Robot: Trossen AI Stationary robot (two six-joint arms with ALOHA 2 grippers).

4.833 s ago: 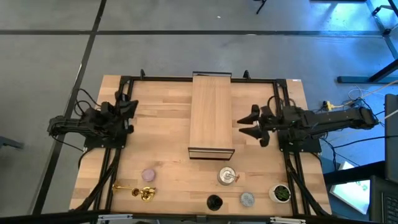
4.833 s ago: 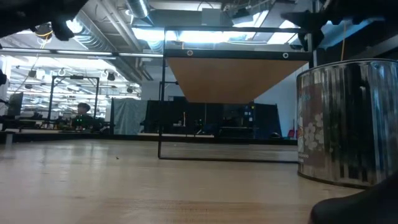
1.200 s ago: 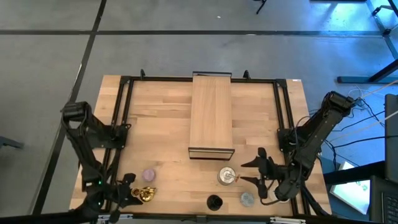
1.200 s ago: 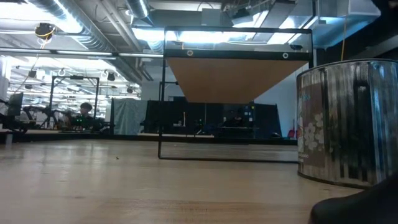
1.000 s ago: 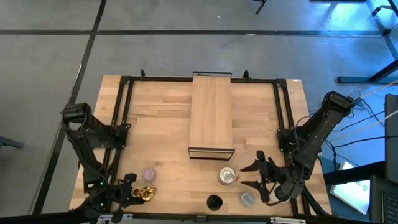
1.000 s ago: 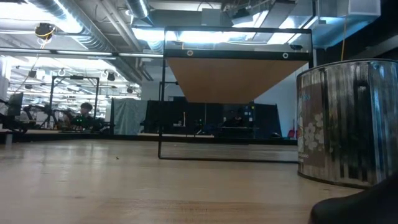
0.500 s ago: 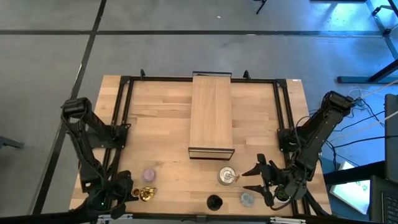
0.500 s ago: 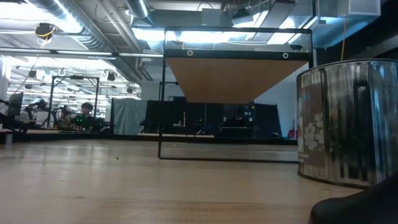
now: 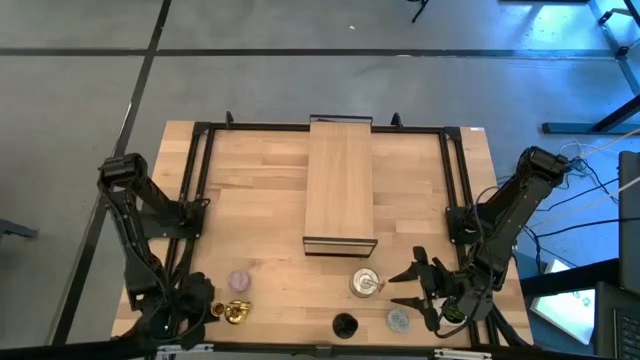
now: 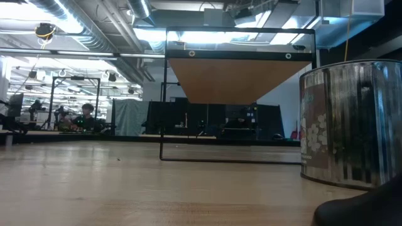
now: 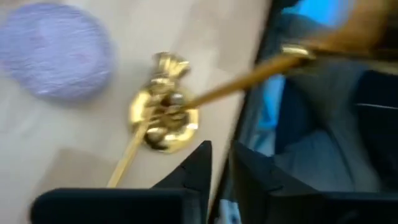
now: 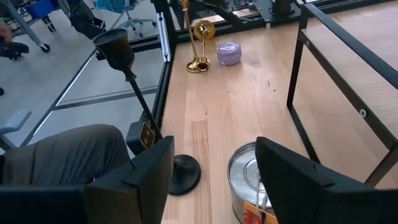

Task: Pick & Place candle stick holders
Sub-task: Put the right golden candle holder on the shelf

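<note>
Two gold holders (image 9: 232,312) lie at the near left, next to the lilac holder (image 9: 239,281). Both also show in the left wrist view: gold holders (image 11: 163,118), lilac holder (image 11: 53,50). My left gripper (image 9: 197,303) hovers over the gold holders, its fingers (image 11: 202,163) a narrow gap apart with nothing between them. My right gripper (image 9: 412,296) is part open and empty, just right of the silver holder (image 9: 365,283), which also shows in the right wrist view (image 12: 245,177). The black holder (image 9: 344,325) and the grey-blue holder (image 9: 398,320) stand near the front edge.
A long light-wood block (image 9: 340,185) stands on a dark frame at the table's middle, reaching to the far edge. Black rails (image 9: 190,200) run along both sides. The right arm covers the near right corner. A person's legs (image 12: 56,155) show beyond the table edge.
My left gripper has moved well toward the near edge and come down over the gold holders. My right gripper has gone well toward the near edge, still part open, to beside the silver holder. The holders have not moved.
</note>
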